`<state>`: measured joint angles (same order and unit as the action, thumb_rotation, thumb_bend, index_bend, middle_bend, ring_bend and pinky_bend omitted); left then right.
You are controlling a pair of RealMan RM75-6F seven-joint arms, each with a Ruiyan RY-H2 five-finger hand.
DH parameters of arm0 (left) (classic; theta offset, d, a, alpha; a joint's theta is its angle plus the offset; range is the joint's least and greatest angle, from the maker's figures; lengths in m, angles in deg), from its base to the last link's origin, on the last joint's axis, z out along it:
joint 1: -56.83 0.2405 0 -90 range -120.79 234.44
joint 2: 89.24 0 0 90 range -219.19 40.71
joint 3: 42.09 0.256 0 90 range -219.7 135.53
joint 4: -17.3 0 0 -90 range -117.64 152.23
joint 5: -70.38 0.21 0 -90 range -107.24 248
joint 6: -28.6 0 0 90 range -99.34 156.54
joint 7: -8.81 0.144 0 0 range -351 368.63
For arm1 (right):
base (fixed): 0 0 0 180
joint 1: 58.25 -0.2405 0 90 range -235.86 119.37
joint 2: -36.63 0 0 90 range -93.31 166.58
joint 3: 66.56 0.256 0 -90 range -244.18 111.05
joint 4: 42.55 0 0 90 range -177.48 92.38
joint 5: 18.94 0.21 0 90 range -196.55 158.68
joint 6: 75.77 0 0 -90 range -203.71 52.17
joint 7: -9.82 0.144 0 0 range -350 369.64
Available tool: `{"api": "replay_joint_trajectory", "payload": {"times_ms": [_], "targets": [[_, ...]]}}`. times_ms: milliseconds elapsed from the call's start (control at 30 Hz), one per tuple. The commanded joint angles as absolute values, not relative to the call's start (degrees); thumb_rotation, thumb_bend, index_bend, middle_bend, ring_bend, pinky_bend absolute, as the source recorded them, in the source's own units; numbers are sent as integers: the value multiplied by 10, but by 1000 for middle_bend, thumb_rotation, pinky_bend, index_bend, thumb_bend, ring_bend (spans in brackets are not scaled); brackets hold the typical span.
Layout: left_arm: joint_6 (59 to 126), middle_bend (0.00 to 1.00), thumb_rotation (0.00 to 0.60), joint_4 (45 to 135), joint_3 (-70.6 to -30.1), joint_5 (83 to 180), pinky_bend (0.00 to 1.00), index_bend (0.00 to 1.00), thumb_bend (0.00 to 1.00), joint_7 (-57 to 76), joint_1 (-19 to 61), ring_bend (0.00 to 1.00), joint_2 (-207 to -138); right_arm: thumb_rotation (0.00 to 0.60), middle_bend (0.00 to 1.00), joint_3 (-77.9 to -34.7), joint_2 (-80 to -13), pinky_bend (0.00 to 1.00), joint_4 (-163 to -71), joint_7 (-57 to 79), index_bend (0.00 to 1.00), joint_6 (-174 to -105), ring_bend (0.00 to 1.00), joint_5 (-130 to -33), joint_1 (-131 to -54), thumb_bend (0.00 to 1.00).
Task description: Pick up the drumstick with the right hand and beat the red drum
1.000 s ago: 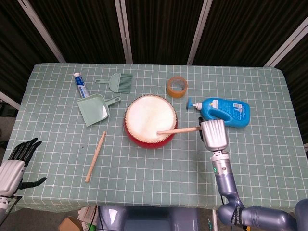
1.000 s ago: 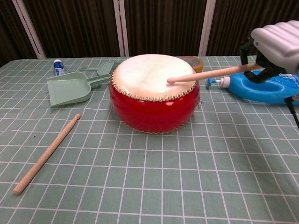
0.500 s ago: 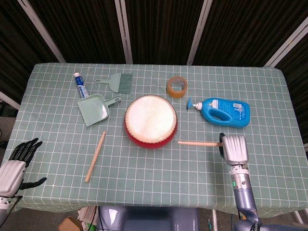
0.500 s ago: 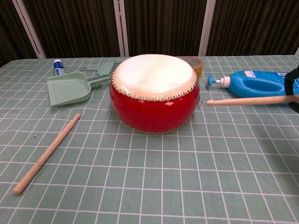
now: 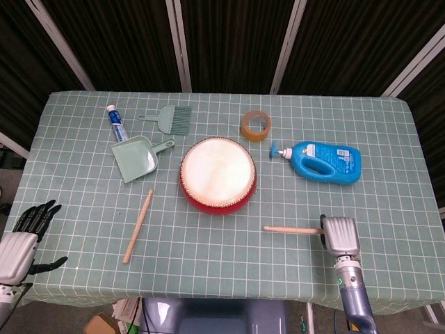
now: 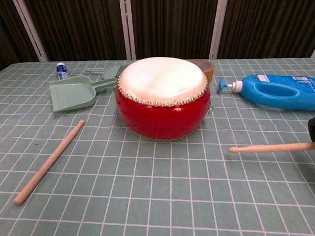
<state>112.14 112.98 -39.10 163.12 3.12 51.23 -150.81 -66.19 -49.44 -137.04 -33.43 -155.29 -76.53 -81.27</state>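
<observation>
The red drum (image 5: 217, 174) with its pale skin stands mid-table, also in the chest view as the red drum (image 6: 163, 98). My right hand (image 5: 340, 235) is near the table's front right and grips a wooden drumstick (image 5: 292, 229), whose tip points left and lies well short of the drum. In the chest view that drumstick (image 6: 271, 147) hovers low over the cloth, with only a sliver of the hand at the right edge. A second drumstick (image 5: 138, 226) lies loose left of the drum. My left hand (image 5: 24, 236) hangs off the table's front left corner, fingers apart and empty.
A blue detergent bottle (image 5: 325, 162) lies right of the drum, a tape roll (image 5: 256, 126) behind it. A green dustpan (image 5: 138, 157), small brush (image 5: 169, 118) and a tube (image 5: 117, 123) sit at the back left. The checked cloth (image 5: 222, 257) covers the table.
My right hand has pulled the drumstick off the drum skin, back toward the front right and down near the cloth. The left hand has not moved.
</observation>
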Motion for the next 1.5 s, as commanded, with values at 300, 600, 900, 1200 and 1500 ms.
{"api": "replay_joint_trajectory", "payload": {"times_ms": [300, 600, 900, 1200, 1500], "targets": [[1123, 0, 600, 1130, -391, 1632, 3, 0, 0, 34, 513, 0, -1509, 600, 1000, -655, -491, 912, -1388, -386, 486, -1550, 1000, -740, -811, 782], [1122, 0, 600, 1129, -391, 1632, 3, 0, 0, 34, 513, 0, -1509, 600, 977, -643, -473, 868, -1431, -438, 157, -1561, 986, -701, -813, 650], [1124, 0, 600, 1130, -392, 1632, 3, 0, 0, 37, 514, 0, -1510, 600, 603, -627, -446, 591, -1461, -367, 33, -1592, 656, -775, -802, 586], [1129, 0, 600, 1129, -392, 1634, 3, 0, 0, 38, 515, 0, -1510, 600, 156, -640, -359, 229, -1496, -236, 0, -1648, 171, -905, -758, 321], [1137, 0, 600, 1131, -391, 1639, 3, 0, 0, 48, 519, 0, -1512, 600, 19, -689, -294, 147, -1474, -128, 0, -1661, 65, -950, -693, 180]]}}
